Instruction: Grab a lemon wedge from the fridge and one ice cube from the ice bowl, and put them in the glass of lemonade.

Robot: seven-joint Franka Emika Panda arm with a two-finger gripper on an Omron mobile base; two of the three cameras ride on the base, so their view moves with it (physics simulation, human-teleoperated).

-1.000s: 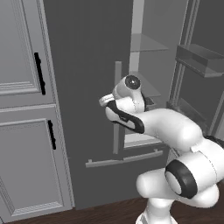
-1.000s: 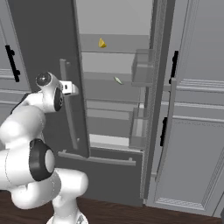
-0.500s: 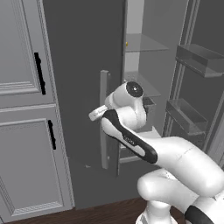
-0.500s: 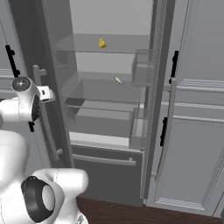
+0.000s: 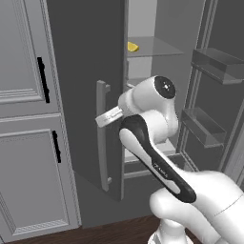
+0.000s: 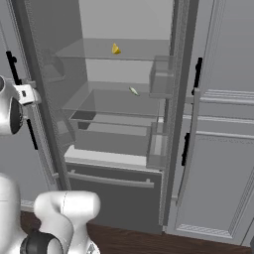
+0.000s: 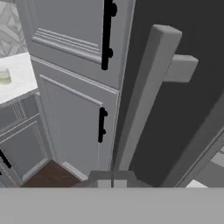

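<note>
Fridge (image 6: 124, 99) is open now: over the last second we swung the left door (image 5: 81, 105) from partly open to wide out toward us, and the tool (image 5: 108, 117) went from half open to fully clenched. It sits just beside the door's long silver handle (image 5: 101, 136); the hand view has the handle bar (image 7: 144, 92) right in front of the fingertips, and we can't tell whether anything is pinched between them, it looks empty. Upshot: interior is exposed, so the lemon wedge (image 6: 115, 48) is reachable. It sits on the upper glass shelf (image 6: 99, 53), toward the back, also visible from the left side (image 5: 133, 47). One shelf lower lies a thin pale green-white item (image 6: 134, 91), not ours. Right door is open too, its bins (image 5: 217, 62) sticking out on the right. In the way: the left door edge and handle stand between the tool and the shelf, so we judge the arm needs to pull clear and go around the door edge, and the tool must open again before the grab. Light grey cabinets (image 5: 28, 119) with black handles to the left, a pale counter (image 7: 13, 76) far left in the hand view.
</note>
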